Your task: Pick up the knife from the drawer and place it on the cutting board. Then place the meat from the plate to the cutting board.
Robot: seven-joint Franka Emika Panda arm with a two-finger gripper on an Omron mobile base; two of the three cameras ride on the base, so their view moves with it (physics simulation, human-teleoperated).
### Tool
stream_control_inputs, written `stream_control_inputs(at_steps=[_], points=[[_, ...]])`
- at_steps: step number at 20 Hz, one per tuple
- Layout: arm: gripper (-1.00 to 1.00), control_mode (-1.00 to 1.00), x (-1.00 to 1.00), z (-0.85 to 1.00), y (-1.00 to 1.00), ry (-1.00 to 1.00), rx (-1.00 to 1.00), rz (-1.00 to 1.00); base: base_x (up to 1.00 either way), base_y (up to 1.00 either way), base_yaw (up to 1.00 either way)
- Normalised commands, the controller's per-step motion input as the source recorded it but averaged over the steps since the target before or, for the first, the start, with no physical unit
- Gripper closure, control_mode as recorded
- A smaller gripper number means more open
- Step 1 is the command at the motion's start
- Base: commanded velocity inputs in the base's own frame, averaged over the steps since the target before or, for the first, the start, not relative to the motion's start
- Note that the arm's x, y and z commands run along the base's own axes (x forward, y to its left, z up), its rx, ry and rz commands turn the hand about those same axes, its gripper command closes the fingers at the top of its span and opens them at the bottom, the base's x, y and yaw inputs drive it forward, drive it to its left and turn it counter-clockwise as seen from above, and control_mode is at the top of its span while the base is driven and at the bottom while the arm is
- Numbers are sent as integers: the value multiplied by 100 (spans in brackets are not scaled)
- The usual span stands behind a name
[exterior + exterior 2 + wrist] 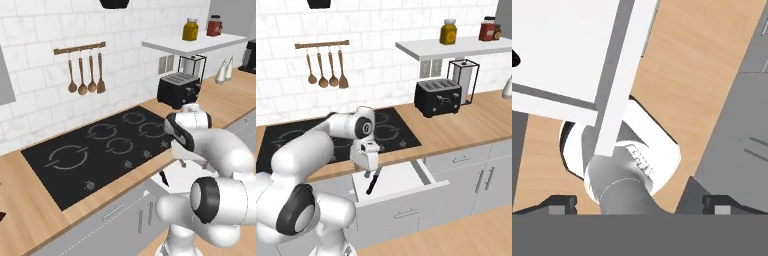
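Observation:
The drawer (406,181) under the cooktop is pulled out, showing its white interior, and its light grey front (406,212) faces me. The knife (373,183), slim and dark, lies at the drawer's left end; it is also visible as the dark knife (164,178) just below the counter edge. My gripper (371,173) hangs off to the side of the knife, pointing down, open with nothing between its fingers. In the hand view the fingertips (562,204) stand wide apart over the wooden floor and part of my arm. The cutting board, meat and plate are out of view.
A black cooktop (100,145) sits in the wooden counter (456,130). A black toaster (437,97), a wire towel holder (463,80), a shelf with jars (451,47) and hanging wooden spoons (323,67) line the wall. Grey cabinet fronts (481,180) stand to the right.

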Motion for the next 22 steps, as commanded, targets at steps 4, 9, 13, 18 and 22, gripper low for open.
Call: stream_control_inputs(at_steps=[4, 9, 13, 18, 22], points=[[-100, -100, 9, -100, -51, 21, 0, -3, 0, 0, 0], [-100, -100, 6, -61, -17, 3, 1, 0, 0, 0, 0], [-100, -100, 0, -41, -8, 0, 1, 0, 0, 0, 0], [-100, -100, -1, -58, -10, 0, 0, 0, 0, 0, 0], [-100, -100, -8, -53, -14, 0, 0, 0, 0, 0, 0]])
